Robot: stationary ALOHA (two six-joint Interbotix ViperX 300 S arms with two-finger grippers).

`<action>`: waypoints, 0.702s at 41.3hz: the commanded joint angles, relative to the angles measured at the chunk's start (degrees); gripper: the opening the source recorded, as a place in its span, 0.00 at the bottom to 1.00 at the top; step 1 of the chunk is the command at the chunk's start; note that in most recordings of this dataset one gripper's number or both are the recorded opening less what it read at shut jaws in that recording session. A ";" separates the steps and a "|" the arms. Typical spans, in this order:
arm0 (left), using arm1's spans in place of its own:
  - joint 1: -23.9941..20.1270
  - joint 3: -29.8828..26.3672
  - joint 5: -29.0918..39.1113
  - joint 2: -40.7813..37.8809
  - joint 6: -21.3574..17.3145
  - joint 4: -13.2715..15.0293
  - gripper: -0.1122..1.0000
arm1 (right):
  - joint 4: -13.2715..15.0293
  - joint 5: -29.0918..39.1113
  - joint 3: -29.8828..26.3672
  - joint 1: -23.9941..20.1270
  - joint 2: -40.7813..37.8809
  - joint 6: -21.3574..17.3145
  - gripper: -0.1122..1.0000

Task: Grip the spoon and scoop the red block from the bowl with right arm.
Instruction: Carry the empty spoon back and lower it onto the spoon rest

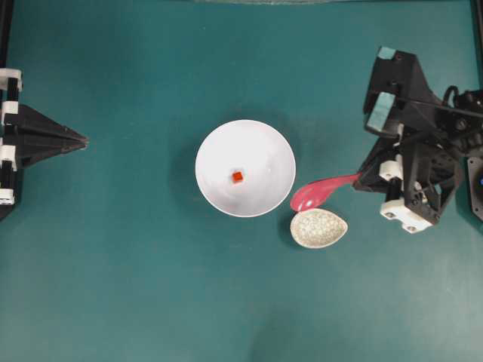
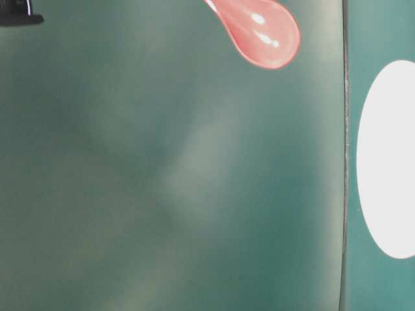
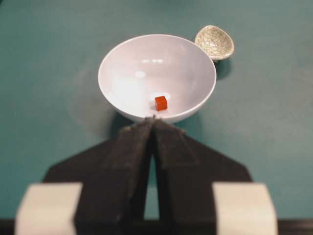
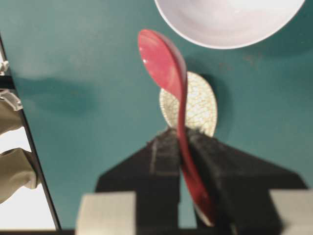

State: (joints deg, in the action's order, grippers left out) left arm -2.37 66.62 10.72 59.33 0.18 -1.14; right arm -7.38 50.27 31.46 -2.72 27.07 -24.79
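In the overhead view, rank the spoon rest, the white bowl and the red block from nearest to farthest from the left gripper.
Measured from the left gripper, shut at the left edge:
1. The white bowl, at the table's centre; its rim is nearest.
2. The red block, inside that bowl, near its middle.
3. The speckled spoon rest, beyond the bowl's lower right, under the spoon held by the right gripper.

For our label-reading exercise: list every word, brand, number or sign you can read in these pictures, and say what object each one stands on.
None: no view shows readable text.
The white bowl, red block, pink spoon and crackle-glazed spoon rest are plain.
The right gripper and left gripper show only unmarked black, white and teal parts.
The table-level view is too blurred to tell.
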 commanded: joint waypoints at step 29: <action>-0.09 -1.32 2.46 -0.35 0.62 0.09 0.10 | 0.00 -19.34 18.54 -4.75 -2.20 -8.26 0.14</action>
State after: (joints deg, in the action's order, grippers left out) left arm -2.29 66.62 13.45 59.33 0.79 -1.05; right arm -7.38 32.17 50.10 -7.29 25.14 -32.96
